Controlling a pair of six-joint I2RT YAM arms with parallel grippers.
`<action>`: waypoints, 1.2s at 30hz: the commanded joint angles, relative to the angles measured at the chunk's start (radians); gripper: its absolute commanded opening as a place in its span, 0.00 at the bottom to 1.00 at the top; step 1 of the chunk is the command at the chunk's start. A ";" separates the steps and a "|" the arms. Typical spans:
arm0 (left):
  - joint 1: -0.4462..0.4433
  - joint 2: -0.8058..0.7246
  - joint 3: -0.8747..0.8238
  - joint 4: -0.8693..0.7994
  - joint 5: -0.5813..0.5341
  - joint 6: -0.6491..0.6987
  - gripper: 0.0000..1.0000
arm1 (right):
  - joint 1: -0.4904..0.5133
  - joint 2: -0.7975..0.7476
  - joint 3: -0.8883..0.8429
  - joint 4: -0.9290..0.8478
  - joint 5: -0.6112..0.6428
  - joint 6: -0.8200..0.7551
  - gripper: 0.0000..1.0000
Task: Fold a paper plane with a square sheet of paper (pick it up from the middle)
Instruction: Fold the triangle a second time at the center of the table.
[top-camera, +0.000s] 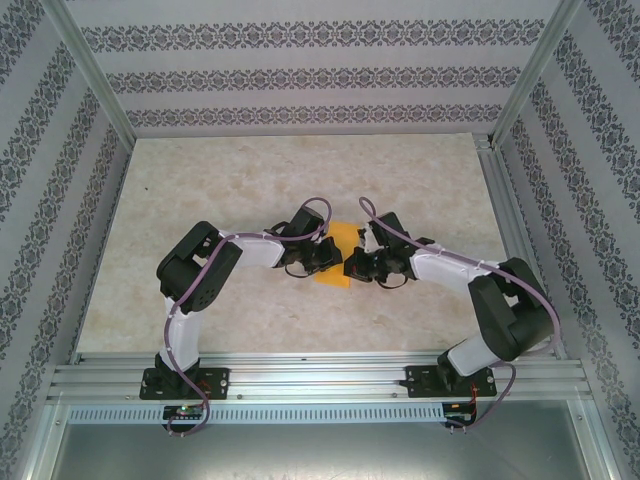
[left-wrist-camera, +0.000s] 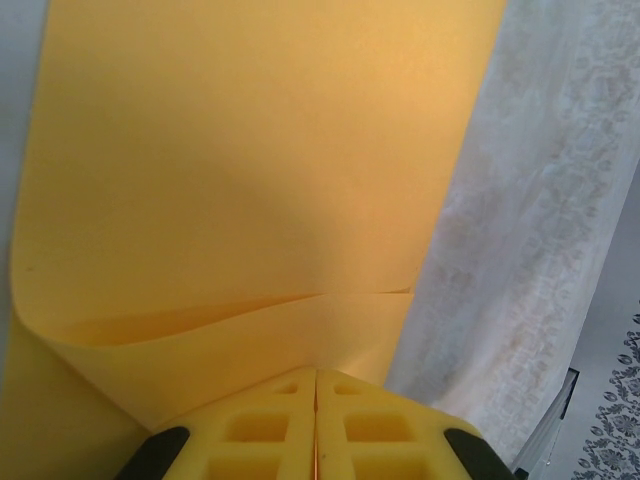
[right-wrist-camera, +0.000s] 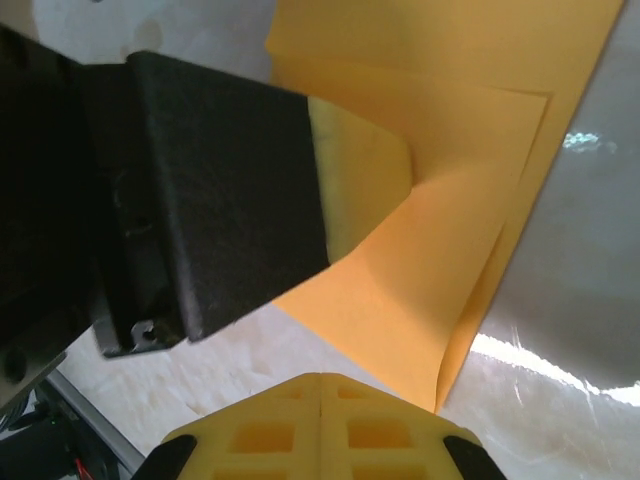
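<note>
Orange-yellow sheet of paper (top-camera: 339, 252) is mid-counter (top-camera: 200, 180), up between my two hands. From the top view, left hand (top-camera: 318, 256) is at its left edge and right hand (top-camera: 360, 266) at its right.

Left wrist view: left hand (left-wrist-camera: 316, 374) has its yellow fingers (left-wrist-camera: 260, 430) nearly together with a thin orange line in the seam, so I read it as not yet pinching the sheet (left-wrist-camera: 250, 150). The paper curls into a soft fold right at the tips, one layer lapping over another.

Right wrist view: the black body of the left hand (right-wrist-camera: 220, 190) meets the sheet (right-wrist-camera: 450, 220) from the left, and the paper puckers where it goes in. Two layers show, edges offset. Right hand (right-wrist-camera: 320, 378) fingers are pressed together; the sheet's lower edge passes just above the tips, with pale counter showing in between.

Paper faces read plain. Walls (top-camera: 300, 75) carry banded grey floral print. Counter is pale and marbled.
</note>
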 joint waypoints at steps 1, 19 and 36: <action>0.004 0.012 0.003 -0.047 -0.040 0.030 0.10 | 0.007 0.063 0.010 0.072 -0.008 0.028 0.05; 0.028 0.007 0.033 -0.070 -0.101 0.108 0.12 | -0.002 0.174 -0.102 -0.017 0.047 -0.065 0.00; 0.110 0.053 0.056 -0.026 -0.136 0.198 0.14 | -0.004 0.188 -0.112 -0.006 0.046 -0.061 0.00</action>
